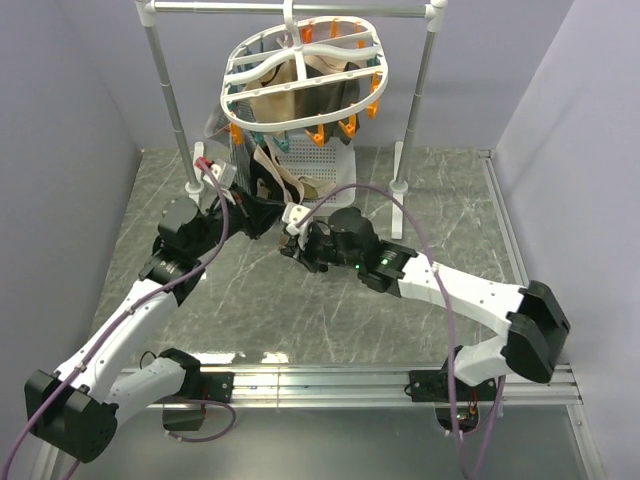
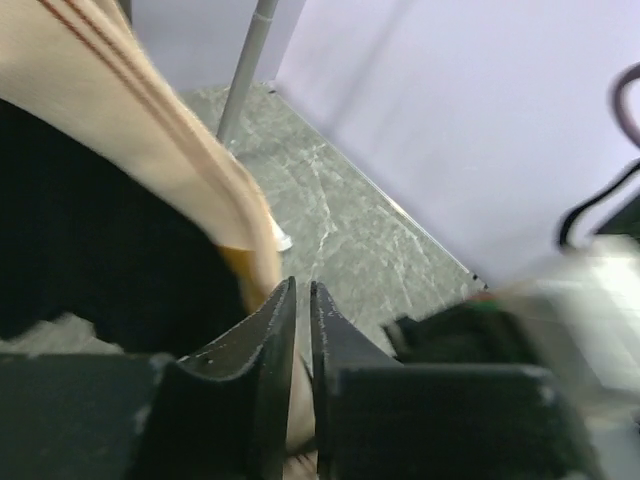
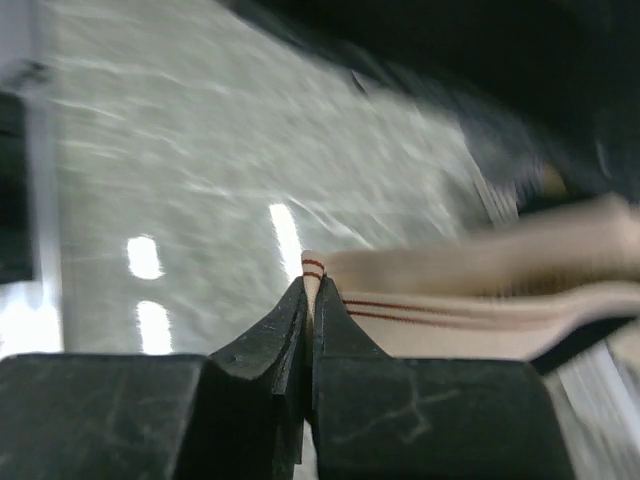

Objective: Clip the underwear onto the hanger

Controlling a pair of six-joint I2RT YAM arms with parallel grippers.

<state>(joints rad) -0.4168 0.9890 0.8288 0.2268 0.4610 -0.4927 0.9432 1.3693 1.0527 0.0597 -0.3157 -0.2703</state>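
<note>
The underwear [image 1: 285,180], black with a beige waistband, hangs stretched between the hanger and my right gripper just in front of the basket. The white oval hanger [image 1: 300,70] with orange and teal clothespins hangs from the rail above it. My left gripper [image 1: 250,202] is starting to open. In the left wrist view its jaws [image 2: 303,290] stand almost together, with beige waistband [image 2: 150,130] between them lower down and black cloth [image 2: 100,250] to the left. My right gripper [image 1: 292,235] is shut on the waistband's folded end [image 3: 312,268]; the red-striped band [image 3: 470,300] runs off to the right.
A grey metal rail stand [image 1: 165,90] carries the hanger, its right post [image 1: 415,110] standing on the marble table. Behind the underwear sits a white perforated basket [image 1: 325,160]. Beige garments [image 1: 290,100] hang from the hanger. Both arms nearly meet at the table's middle.
</note>
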